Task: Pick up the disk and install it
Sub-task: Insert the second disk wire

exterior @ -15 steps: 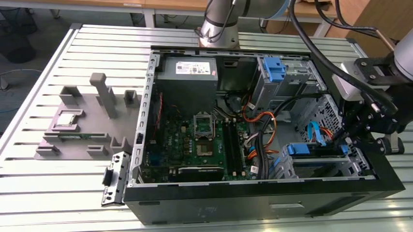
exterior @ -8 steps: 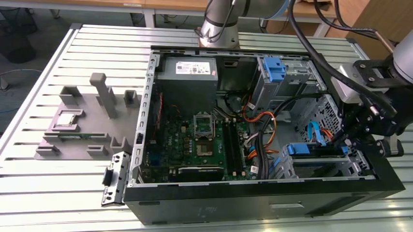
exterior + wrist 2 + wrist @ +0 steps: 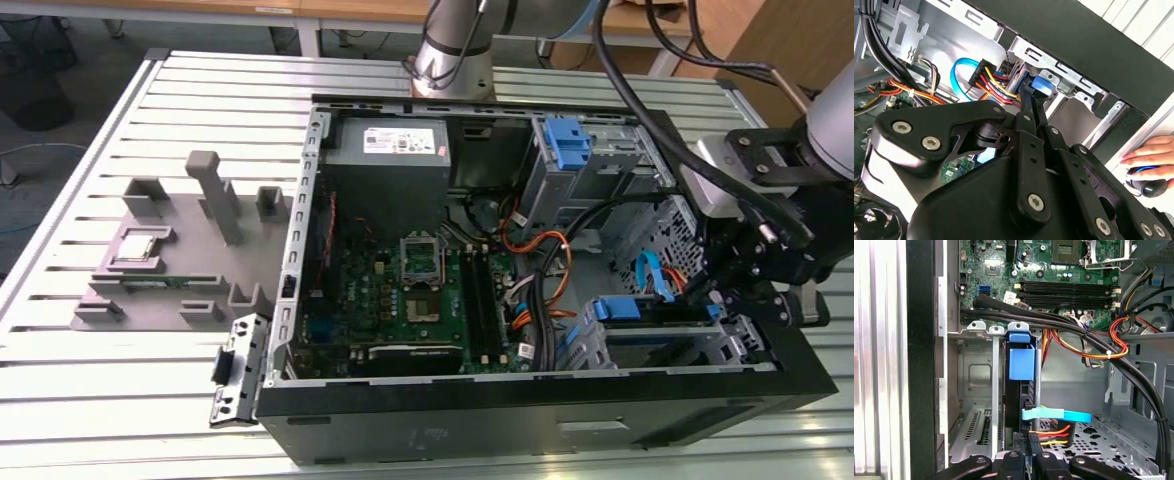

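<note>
Your arm comes down from its base at the far side of the exterior view and bends round to that view's right, ending in the black gripper (image 3: 750,290), which points downward. In the second wrist view the gripper (image 3: 1026,97) has its two slim black fingers (image 3: 1030,117) drawn in tight, side by side, with no gap showing. The linkage arms spread out behind them. In the first wrist view the fingers (image 3: 1020,456) sit equally close
</note>
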Available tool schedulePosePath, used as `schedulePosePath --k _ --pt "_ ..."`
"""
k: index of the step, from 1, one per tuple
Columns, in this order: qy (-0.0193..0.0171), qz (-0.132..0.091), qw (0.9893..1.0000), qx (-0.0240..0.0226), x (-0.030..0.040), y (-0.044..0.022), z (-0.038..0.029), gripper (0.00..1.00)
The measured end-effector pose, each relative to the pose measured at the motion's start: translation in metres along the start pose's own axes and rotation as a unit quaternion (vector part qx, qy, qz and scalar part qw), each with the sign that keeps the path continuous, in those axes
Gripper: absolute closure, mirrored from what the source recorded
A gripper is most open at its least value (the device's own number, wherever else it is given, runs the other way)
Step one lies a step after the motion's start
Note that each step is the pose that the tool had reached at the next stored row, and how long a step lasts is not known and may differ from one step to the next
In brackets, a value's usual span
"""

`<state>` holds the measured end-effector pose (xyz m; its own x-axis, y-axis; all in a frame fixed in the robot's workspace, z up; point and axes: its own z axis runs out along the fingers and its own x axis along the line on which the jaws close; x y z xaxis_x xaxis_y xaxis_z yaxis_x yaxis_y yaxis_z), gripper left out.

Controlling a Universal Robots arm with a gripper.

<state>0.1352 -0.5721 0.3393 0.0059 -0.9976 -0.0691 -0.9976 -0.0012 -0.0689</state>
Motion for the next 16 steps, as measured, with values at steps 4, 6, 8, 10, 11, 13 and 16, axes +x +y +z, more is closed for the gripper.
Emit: schedulePosePath --k 4,6,8,10,11,13,16 --pt "-0.0001 0.0 1.0 0.0 0.0 0.0012 0.0001 0.84" --pt "0.0 0.0 1.0 0.0 0.0 0.0013 0.0 0.84" --pt "0.0 0.0 1.0 0.0 0.0 0.0014 0.0 0.84" --pt "-0.0001 0.0 1.0 0.0001 -0.0001 0.0014 -0.0004 0.84" --pt "0.0 0.0 1.0 0.0001 -0.0001 0.0014 -0.0005 0.84" --pt "0.0012 0.0 1.0 0.0002 -0.0001 0.0013 -0.0012 0.84" --pt "0.0028 0.0 1.0 0.0007 -0.0003 0.0013 -0.0025 0.84"
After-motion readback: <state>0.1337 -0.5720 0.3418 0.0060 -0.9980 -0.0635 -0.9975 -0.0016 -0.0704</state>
